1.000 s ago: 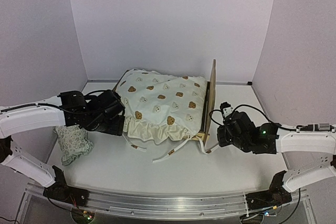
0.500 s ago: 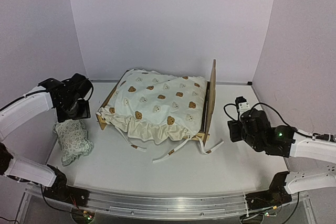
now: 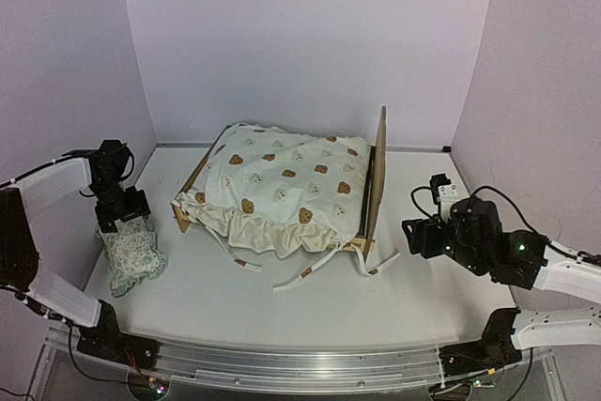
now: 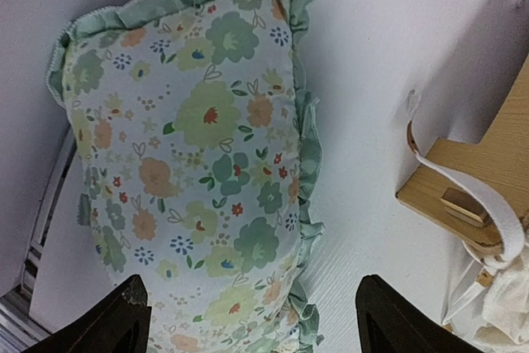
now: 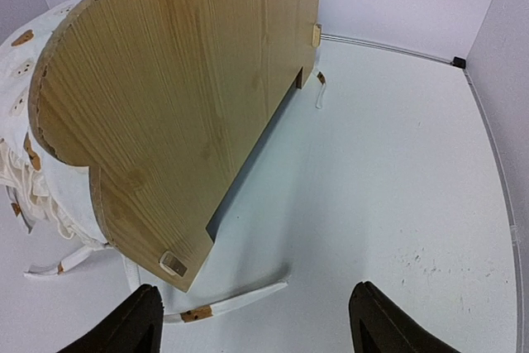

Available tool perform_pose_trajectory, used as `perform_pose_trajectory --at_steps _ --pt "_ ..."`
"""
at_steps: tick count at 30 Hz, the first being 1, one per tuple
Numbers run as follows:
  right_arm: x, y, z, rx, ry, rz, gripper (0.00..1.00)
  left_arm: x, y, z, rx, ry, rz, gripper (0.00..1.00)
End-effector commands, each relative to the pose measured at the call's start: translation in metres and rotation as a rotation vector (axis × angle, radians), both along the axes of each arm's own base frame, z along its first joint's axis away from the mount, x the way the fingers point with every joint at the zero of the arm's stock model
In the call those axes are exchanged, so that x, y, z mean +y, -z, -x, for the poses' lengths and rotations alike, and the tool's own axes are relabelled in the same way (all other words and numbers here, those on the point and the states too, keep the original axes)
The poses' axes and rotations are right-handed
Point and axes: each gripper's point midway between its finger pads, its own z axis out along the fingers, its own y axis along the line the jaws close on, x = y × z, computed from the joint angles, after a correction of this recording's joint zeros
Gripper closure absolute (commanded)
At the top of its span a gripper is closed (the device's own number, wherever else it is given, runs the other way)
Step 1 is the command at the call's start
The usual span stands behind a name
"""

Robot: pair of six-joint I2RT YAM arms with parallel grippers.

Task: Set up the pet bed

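Floral ruffled pillow [image 4: 190,163] lies flat by the bench [image 3: 282,321] left edge. Bear-print cover [image 3: 282,185] spread out mid-bench, white ties [image 3: 302,273] trailing toward near edge.

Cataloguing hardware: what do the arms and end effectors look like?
The left arm and right arm: white shells, black joints, black cables. The left end effector and right end effector: black, two-fingered. Green light on the right arm.
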Motion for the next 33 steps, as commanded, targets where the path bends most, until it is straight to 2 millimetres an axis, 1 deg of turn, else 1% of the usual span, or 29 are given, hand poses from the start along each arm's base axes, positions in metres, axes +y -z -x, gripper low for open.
perform_pose_trajectory --at_steps 1,3,5,7,8,9,11,13,15,17,19,22,25,26,29,30,31,32,33 --pt "-0.008 -0.002 0.005 -0.016 0.006 -0.011 0.20 -0.002 0.018 -0.005 0.010 0.007 0.065 0.14" --pt "-0.010 -0.004 0.006 -0.025 0.010 -0.015 0.19 0.001 0.027 -0.005 0.030 -0.003 0.058 0.16" --pt "-0.012 -0.005 0.007 -0.030 0.010 -0.017 0.18 -0.001 0.041 -0.003 0.063 0.006 0.072 0.19" --pt "-0.013 -0.005 0.008 -0.032 0.010 -0.017 0.17 0.003 0.053 -0.002 0.092 -0.003 0.076 0.24" --pt "-0.013 -0.005 0.008 -0.031 0.010 -0.014 0.17 0.004 0.060 0.000 0.104 -0.005 0.077 0.30" --pt "-0.013 -0.004 0.008 -0.030 0.010 -0.012 0.17 0.004 0.064 0.000 0.112 -0.003 0.081 0.37" --pt "-0.014 -0.004 0.008 -0.028 0.009 -0.011 0.17 0.003 0.066 -0.003 0.114 0.004 0.085 0.65" --pt "-0.014 -0.004 0.009 -0.027 0.008 -0.010 0.17 0.003 0.061 -0.007 0.094 0.007 0.083 0.87" --pt "-0.014 -0.005 0.009 -0.026 0.004 -0.010 0.16 0.005 0.051 -0.010 0.073 0.007 0.075 0.99" --pt "-0.013 -0.007 0.010 -0.026 0.000 -0.015 0.16 0.005 0.033 -0.014 0.037 0.015 0.059 1.00" --pt "-0.011 -0.009 0.011 -0.025 -0.015 -0.026 0.16 0.005 0.006 -0.018 -0.010 0.030 0.020 1.00" --pt "-0.005 -0.016 0.012 -0.025 -0.039 -0.048 0.16 -0.010 -0.044 -0.028 -0.110 0.089 -0.029 1.00" --pt "0.002 -0.021 0.014 -0.016 -0.071 -0.074 0.16 -0.033 -0.088 -0.035 -0.199 0.147 -0.053 1.00" --pt "0.005 -0.023 0.014 -0.010 -0.085 -0.085 0.16 -0.042 -0.102 -0.038 -0.227 0.167 -0.047 1.00" --pt "0.014 -0.027 0.015 0.007 -0.116 -0.106 0.16 -0.075 -0.136 -0.046 -0.305 0.251 -0.016 1.00" --pt "0.017 -0.027 0.015 0.015 -0.122 -0.105 0.16 -0.089 -0.145 -0.047 -0.322 0.286 -0.009 1.00" --pt "0.019 -0.029 0.015 0.020 -0.130 -0.109 0.16 -0.102 -0.158 -0.050 -0.349 0.318 0.000 1.00" --pt "0.020 -0.029 0.014 0.026 -0.131 -0.109 0.16 -0.120 -0.168 -0.052 -0.372 0.362 0.012 1.00" --pt "0.022 -0.029 0.014 0.032 -0.134 -0.111 0.16 -0.139 -0.174 -0.053 -0.384 0.412 0.028 1.00"
